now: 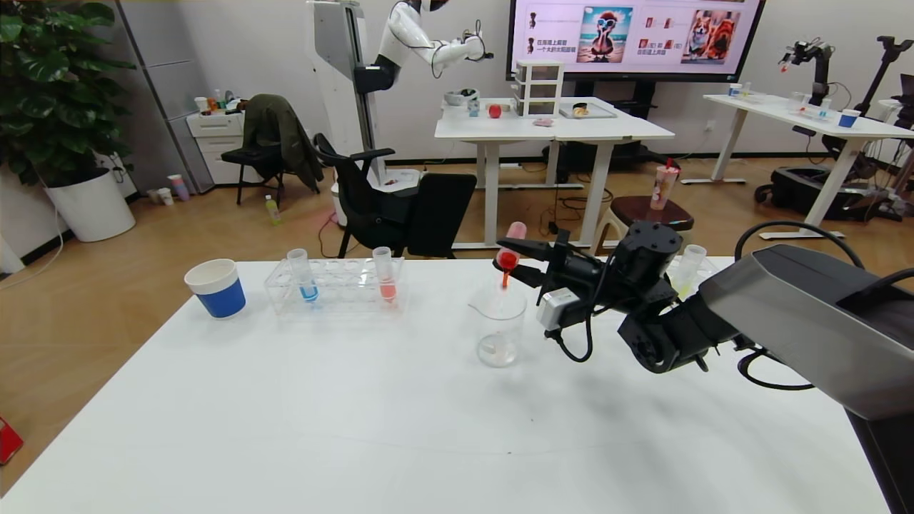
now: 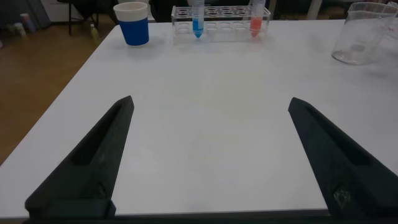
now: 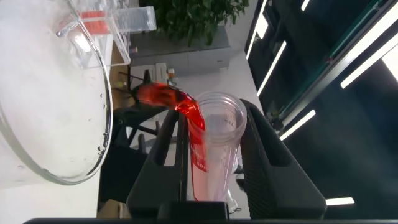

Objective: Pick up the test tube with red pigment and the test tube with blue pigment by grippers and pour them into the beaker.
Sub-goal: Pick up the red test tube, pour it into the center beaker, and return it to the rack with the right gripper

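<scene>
Just right of centre in the head view, my right gripper (image 1: 515, 261) is clamped across the test tube with red pigment (image 1: 510, 254), tipped mouth-down over the beaker (image 1: 500, 323) with a thin red stream falling toward it. I judge the tube light, stiff and slick plastic, so a grip on the clear barrel behind the rim suits it, firm enough that it cannot twist. The right wrist view shows both fingers (image 3: 164, 163) hugging the barrel, liquid curling over the lip. At upper left of the table, the test tube with blue pigment (image 1: 303, 273) stands upright in the clear rack (image 1: 335, 288), near a paper cup (image 1: 216, 287). My left gripper (image 2: 208, 155) hovers low over bare table (image 2: 211, 93), jaws spread wide, holding nothing.
</scene>
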Controlling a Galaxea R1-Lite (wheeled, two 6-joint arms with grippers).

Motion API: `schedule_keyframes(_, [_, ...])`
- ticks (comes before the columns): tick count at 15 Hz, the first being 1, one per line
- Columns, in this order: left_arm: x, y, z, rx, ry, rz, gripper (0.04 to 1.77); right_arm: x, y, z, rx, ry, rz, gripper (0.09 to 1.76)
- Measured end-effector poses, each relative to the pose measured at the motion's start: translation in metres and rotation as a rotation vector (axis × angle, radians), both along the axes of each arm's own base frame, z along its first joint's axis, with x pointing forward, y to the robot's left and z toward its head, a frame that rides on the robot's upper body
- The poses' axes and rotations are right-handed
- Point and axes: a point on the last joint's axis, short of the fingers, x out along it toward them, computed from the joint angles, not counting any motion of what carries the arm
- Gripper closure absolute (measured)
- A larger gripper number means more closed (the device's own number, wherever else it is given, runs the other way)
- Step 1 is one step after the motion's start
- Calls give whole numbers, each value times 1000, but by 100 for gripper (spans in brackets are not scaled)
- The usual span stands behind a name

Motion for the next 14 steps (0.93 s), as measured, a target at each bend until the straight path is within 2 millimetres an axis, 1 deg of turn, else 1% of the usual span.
schedule_keyframes(4, [0,0,0,1,0,0,8,0,0,-4,-55,-112,-20,133])
schedule_keyframes(10, [0,0,0,0,0,0,8,1,-1,-13,-117,-220,-41,133])
schedule_keyframes(14, [0,0,0,0,0,0,8,1,0,-15,-152,-302,-43,133])
